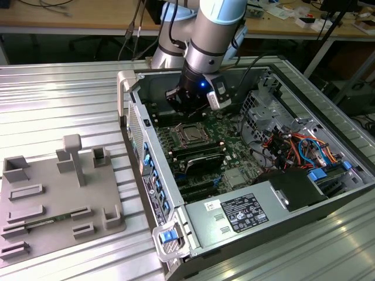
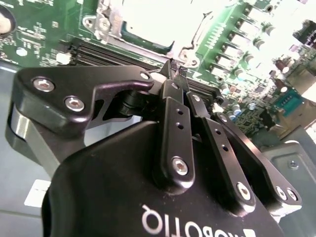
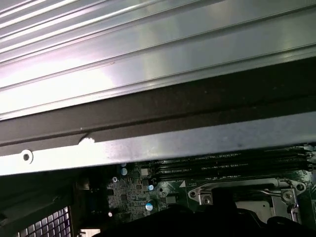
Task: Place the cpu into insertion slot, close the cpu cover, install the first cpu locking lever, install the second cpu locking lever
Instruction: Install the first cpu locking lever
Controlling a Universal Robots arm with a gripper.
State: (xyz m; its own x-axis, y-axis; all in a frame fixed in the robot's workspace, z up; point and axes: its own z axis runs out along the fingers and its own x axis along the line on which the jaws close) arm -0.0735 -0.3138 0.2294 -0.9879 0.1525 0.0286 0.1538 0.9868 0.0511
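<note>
While the arm (image 1: pixel 211 35) is held low inside the open computer case (image 1: pixel 132 88), the hand (image 2: pixel 175 69) is seen with its fingertips drawn together, and nothing can be made out between them. The tips are poised just beside the silver rim of the insertion slot (image 3: pixel 205 190), on the side nearest the long black memory slots (image 3: pixel 222 165).

A dull grey square, taken to be the cpu (image 1: pixel 191 136), is seen lying inside that slot, so the placing is judged done. The cpu cover cannot be told apart from the bright metal around the chip, and glare hides it in the second wrist view. Cover or lever work at the slot's edge is therefore judged to be the step in hand. A fine, steady push along the rim is called for, with the chip itself kept untouched.

Now the count: one arm, one hand, one case, one slot and one chip are tallied. One grey moulded tray (image 1: pixel 47 175) is noted on the ribbed surface (image 1: pixel 58 99), well apart from the case. The memory slots cannot be counted with confidence.
</note>
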